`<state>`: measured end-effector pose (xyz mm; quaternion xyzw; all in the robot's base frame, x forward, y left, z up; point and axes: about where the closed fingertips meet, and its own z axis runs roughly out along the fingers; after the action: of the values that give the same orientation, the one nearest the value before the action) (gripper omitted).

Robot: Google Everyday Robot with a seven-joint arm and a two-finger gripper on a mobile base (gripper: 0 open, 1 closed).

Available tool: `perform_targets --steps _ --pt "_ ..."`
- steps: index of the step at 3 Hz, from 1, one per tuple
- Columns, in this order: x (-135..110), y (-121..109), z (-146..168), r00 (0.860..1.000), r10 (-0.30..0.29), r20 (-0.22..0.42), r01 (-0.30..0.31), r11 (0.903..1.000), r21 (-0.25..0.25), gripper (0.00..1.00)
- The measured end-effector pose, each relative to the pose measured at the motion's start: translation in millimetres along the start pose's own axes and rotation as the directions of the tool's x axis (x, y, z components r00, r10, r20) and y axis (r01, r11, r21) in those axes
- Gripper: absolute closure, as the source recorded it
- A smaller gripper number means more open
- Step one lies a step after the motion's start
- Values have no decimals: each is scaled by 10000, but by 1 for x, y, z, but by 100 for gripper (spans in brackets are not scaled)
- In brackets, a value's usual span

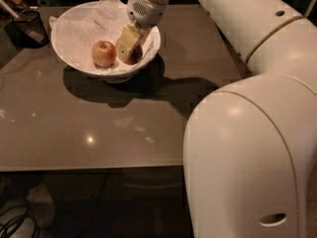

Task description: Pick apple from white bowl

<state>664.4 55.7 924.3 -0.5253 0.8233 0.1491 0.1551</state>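
Observation:
The white bowl [74, 58], lined with crinkled white paper, stands at the table's far left. Two apples lie in it. A reddish apple with paler yellowish patches [104, 53] lies in the middle, in plain sight. A darker, evenly red apple [136, 57] lies to its right, mostly hidden behind my gripper. My gripper [127, 44] reaches down into the bowl from the upper right, right against that red apple, about a finger's width from the patchy one.
A dark mesh cup [27, 26] with utensils stands left of the bowl, near the table's far left edge. The brown table top [99, 128] stretches toward me. My white arm [247, 133] fills the right half of the view. Cables lie on the floor at lower left.

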Motion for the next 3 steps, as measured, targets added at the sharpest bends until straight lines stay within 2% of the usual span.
perform_targets --steps 1,2,3 --pt "-12 13 -15 9981 -604 145 607 9979 -219 100" --pt "-25 34 -35 9904 -1356 276 1359 9907 -91 100" --pt "-29 84 -61 9766 -2102 458 2107 9775 -68 100"
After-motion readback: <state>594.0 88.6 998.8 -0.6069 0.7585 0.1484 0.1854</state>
